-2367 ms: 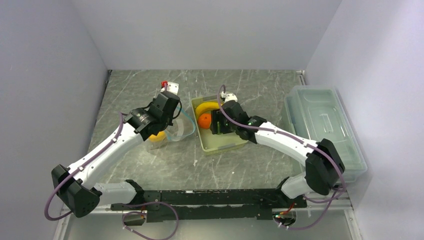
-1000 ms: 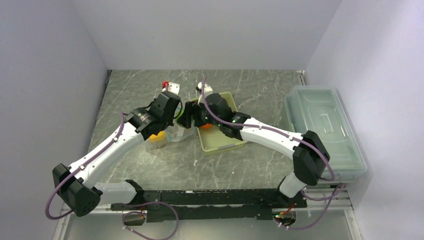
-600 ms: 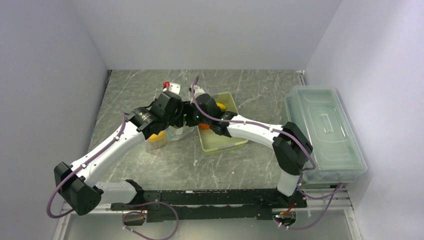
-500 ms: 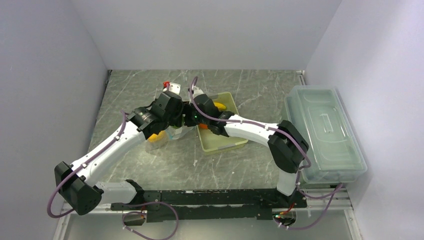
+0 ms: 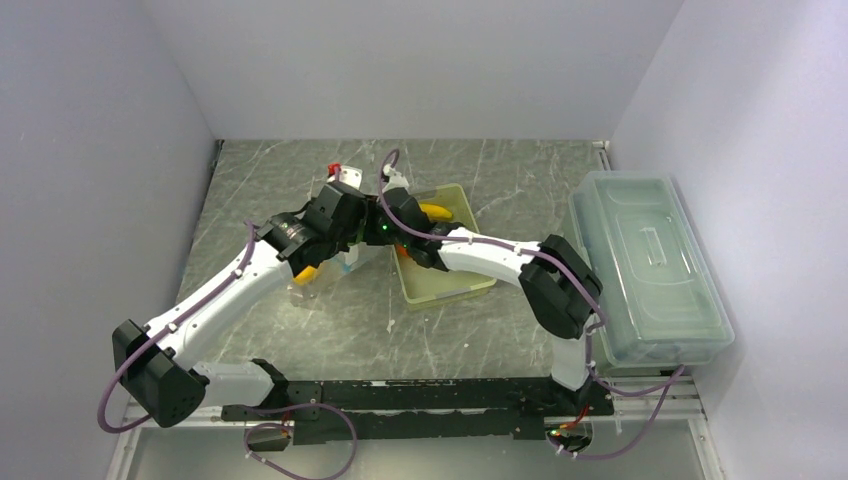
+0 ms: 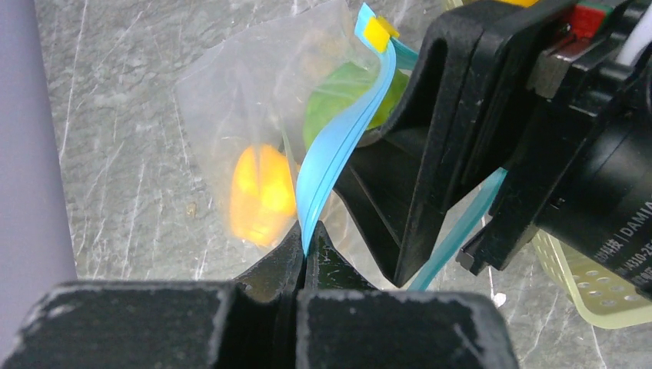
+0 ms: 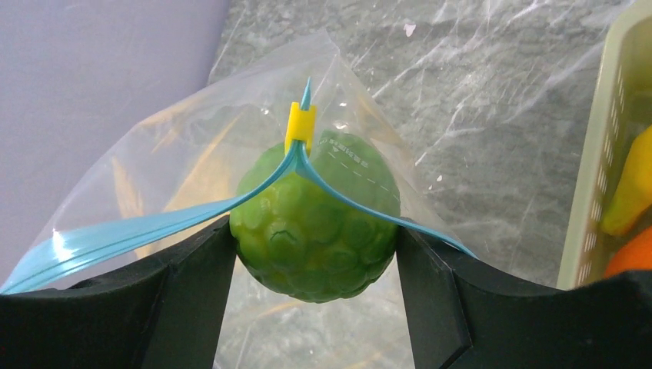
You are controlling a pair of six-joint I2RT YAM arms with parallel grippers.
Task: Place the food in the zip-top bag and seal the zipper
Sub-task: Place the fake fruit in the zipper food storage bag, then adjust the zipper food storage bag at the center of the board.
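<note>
Green ball [image 7: 315, 219], clamped in the right gripper [image 7: 311, 247], has come from over the basket [image 5: 445, 285] to the mouth of the zip-top bag [image 6: 238, 100], whose blue zipper [image 6: 346, 146] the left gripper [image 6: 304, 247] pinches. One pepper [image 6: 261, 192] lies inside; one banana [image 5: 435, 211] and one orange fruit [image 7: 630, 257] lie in the basket. Grey marbled table [image 5: 500, 170], pale walls [image 5: 420, 70], one clear box [image 5: 650, 260].

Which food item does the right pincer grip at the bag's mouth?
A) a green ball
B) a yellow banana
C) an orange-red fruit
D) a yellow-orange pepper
A: the right wrist view shows the green ball clamped in the right pincer, between the open zipper strips of the zip-top bag.
</note>
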